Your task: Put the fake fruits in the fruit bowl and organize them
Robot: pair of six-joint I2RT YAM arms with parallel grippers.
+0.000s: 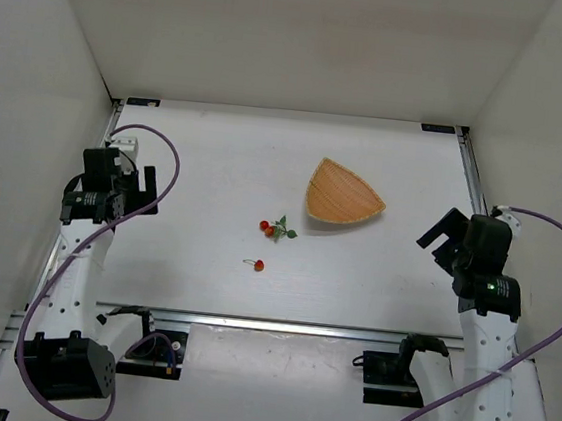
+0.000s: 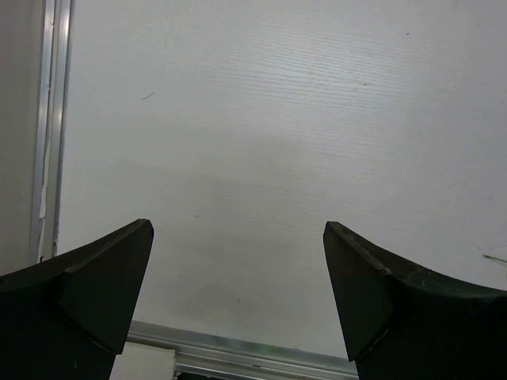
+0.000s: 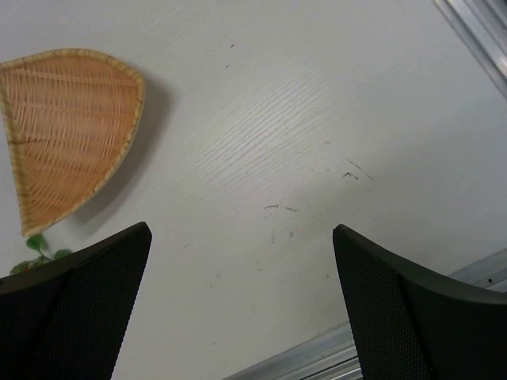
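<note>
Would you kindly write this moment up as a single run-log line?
left gripper: open, empty | right gripper: open, empty | fruit bowl: empty | leafy cherry cluster, single cherry: both outside bowl

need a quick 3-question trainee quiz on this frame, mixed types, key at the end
1. True or false: the fruit bowl already holds a fruit.
2. Which lies nearer the bowl? A) leafy cherry cluster B) lone cherry
3. Fill in: the left gripper and right gripper both stand ____ and hold nothing.
Key: 1 false, the bowl is empty; 2 A; 3 open.
</note>
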